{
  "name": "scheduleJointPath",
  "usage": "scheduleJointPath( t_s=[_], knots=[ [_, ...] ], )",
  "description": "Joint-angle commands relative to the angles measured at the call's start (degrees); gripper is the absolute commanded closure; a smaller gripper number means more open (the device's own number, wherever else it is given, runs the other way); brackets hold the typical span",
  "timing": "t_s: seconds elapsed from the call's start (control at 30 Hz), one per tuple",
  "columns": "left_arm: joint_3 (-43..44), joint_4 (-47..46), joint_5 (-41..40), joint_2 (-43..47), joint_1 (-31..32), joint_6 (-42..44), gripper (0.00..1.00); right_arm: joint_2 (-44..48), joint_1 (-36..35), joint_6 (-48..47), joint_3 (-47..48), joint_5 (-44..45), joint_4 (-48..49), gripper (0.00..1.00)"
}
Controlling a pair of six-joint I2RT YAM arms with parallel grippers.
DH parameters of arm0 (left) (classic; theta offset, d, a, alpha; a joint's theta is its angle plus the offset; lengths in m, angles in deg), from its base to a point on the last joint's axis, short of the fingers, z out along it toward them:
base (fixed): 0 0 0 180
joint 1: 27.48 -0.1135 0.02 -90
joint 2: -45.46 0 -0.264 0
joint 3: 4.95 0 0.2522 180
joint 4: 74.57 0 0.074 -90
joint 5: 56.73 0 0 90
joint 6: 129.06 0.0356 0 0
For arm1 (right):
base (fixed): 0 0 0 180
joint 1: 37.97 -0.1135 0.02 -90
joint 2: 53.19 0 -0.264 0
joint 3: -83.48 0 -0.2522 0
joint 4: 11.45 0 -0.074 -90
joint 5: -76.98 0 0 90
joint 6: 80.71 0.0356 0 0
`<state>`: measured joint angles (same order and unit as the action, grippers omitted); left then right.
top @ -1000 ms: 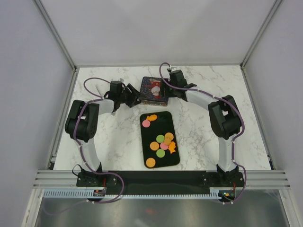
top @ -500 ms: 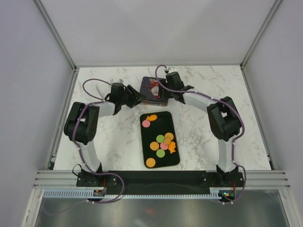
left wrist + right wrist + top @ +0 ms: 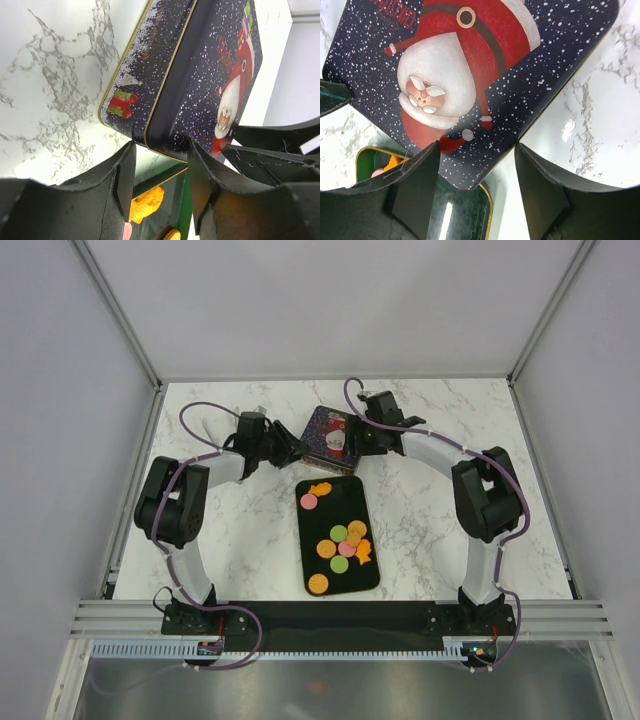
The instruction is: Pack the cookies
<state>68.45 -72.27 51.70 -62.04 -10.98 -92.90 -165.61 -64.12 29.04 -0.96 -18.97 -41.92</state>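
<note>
At the counter's far edge, left end effector and right end effector each straddle a Santa tin corner, fingers apart; whether either grips cannot be told.

We see a navy tin speckled white, with a red-and-white Santa and gold edging. At its 6 o'clock, a dark tray carries orange, pink and green cookies. The table is white marble, grey-veined.

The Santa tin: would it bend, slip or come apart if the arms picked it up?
The Santa tin looks like rigid metal, so it probably won't bend. Its glossy painted lid may be slippery. The lid sits over a separate base, so it might lift off alone.
</note>
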Motion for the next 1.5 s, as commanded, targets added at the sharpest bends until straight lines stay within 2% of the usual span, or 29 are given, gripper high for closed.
scheduleJointPath(
  t_s=[0.0, 0.33, 0.43, 0.8, 1.07, 1.33, 1.4, 1.47],
  knots=[
    [0.4, 9.8, 1.3, 0.3, 1.0, 5.7, 0.98, 2.3, 1.8, 0.6, 2.8, -6.7, -3.1, 0.3],
    [7.2, 12.5, 4.9, 2.2, -0.2, 7.6, 0.96, 4.5, 5.2, 3.5, 4.9, -9.3, -2.6, 0.28],
    [9.2, 12.9, 5.6, 3.0, -0.8, 8.1, 0.89, 4.5, 5.2, 4.1, 6.6, -10.5, -2.0, 0.28],
    [18.6, 20.2, 4.3, 8.3, -4.2, 9.8, 0.84, -0.1, 4.4, 6.8, 14.3, -14.1, -0.6, 0.35],
    [18.3, 22.7, 3.6, 8.8, -4.5, 10.2, 0.84, -2.7, 2.3, 7.7, 16.0, -14.7, 1.5, 0.36],
    [16.3, 22.7, 3.4, 14.0, -5.1, 10.7, 0.84, -11.0, -4.3, 9.3, 22.4, -18.3, 6.3, 0.42],
    [16.3, 23.9, 3.4, 16.4, -5.9, 11.0, 0.84, -13.8, -5.4, 11.2, 23.5, -19.3, 7.9, 0.45],
    [16.4, 24.6, 3.2, 18.0, -6.3, 11.4, 0.84, -15.9, -5.8, 13.0, 25.2, -20.8, 11.1, 0.53]
  ],
)
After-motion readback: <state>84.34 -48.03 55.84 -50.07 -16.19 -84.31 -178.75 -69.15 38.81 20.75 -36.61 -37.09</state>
